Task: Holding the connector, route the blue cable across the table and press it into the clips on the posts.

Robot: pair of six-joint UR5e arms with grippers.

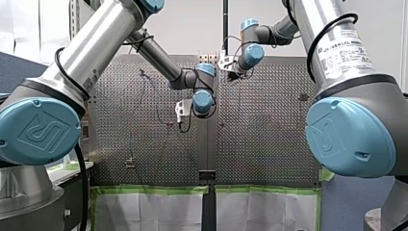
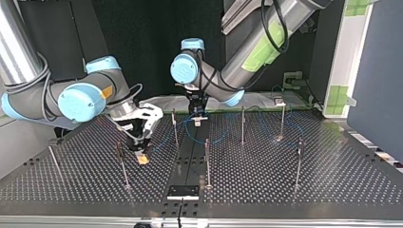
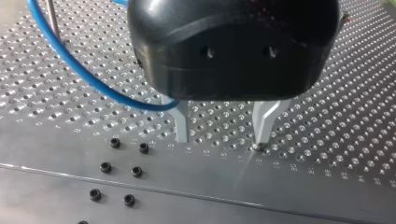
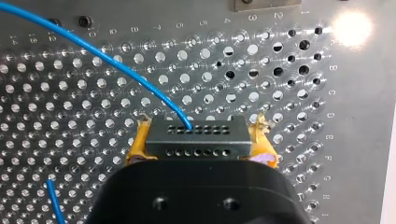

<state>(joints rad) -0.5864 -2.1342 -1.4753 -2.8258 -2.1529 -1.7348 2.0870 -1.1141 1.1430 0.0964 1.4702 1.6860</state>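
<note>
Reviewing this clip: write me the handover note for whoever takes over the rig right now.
My right claw is shut on the connector, low over the table.
My left claw is open, tips at the table, with the blue cable beside it, not gripped.
The cable lies in loose loops among the posts.
Done: connector held. Left: routing and pressing into the clips; whether any already holds it is unclear.

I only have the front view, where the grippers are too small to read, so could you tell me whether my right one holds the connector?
Observer: Yes. The right wrist view shows the right gripper shut on the connector, between yellow pads.
Operator: Is the cable attached to it?
Observer: Yes, the blue cable enters its upper row of holes.
Operator: And my left gripper?
Observer: The left gripper is open, with its fingertips low at the table and nothing between them. The cable curves past one finger.
</note>
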